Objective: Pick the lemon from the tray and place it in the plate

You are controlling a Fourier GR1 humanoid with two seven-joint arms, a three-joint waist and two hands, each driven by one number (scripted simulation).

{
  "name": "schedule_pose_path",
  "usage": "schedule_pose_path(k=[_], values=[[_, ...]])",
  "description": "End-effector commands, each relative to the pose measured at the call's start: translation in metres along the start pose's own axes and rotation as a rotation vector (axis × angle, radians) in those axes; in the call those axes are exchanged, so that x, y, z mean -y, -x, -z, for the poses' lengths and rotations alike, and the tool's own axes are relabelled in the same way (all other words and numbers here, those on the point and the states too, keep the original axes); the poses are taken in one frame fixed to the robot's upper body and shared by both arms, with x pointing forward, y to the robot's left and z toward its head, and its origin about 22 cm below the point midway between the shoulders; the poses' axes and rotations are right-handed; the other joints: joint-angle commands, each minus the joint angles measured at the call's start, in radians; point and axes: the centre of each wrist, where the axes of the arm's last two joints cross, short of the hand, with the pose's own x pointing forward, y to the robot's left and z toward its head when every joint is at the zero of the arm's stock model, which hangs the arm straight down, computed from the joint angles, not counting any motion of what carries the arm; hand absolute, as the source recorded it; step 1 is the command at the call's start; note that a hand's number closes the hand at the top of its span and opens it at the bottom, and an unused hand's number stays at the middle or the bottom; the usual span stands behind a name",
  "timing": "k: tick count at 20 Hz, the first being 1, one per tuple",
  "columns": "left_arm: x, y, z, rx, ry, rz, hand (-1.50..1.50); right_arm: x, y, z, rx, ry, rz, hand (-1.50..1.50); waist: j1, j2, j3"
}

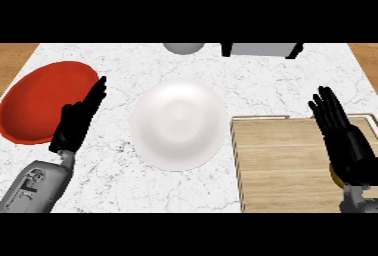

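Note:
A wooden tray [284, 165] lies at the right of the marble counter. My right hand [344, 140] hovers over the tray's right side with its fingers straight, pointing away from me. Only a small yellow sliver of the lemon [334, 176] shows, at the left edge of that hand near the wrist; the hand hides the rest. A white plate [177, 122] sits in the middle of the counter, just left of the tray. My left hand [77, 120] rests open at the left, fingers up, between the white plate and a red plate.
A red plate [37, 102] lies at the far left, partly behind my left hand. A grey round object [183, 47] and a grey box [257, 49] stand at the counter's far edge. Wooden floor shows beyond both side edges.

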Motion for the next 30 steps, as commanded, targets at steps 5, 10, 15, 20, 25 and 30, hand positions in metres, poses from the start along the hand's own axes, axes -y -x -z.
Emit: schedule_pose_path(k=[5,10,15,20,25,30], values=[[-0.003,0.045,-0.023,-0.142,-0.21,-0.097,0.0,0.056,-0.058,0.003,0.067,-0.347,0.145,1.5,-0.052,0.02,0.012],[0.014,0.059,-0.037,-0.242,-0.152,-0.171,0.0,0.1,-0.127,0.012,0.252,-0.228,-0.855,1.5,-0.056,0.015,0.005],[0.024,0.061,-0.041,-0.233,-0.175,-0.208,0.0,0.099,0.014,-0.029,0.18,-0.017,-0.011,-1.5,-0.057,0.028,0.022],[0.033,0.05,-0.041,-0.216,-0.158,-0.202,0.0,0.147,0.033,-0.054,0.262,-0.333,-0.067,-1.5,-0.043,0.025,0.015],[0.029,0.057,-0.049,-0.22,-0.158,-0.203,0.0,0.174,-0.001,-0.035,0.211,-0.413,-0.505,-1.5,-0.032,0.026,0.013],[0.034,0.06,-0.048,-0.214,-0.153,-0.2,0.0,0.198,-0.049,-0.016,0.163,-0.443,-0.757,-1.5,-0.041,0.025,0.011]])
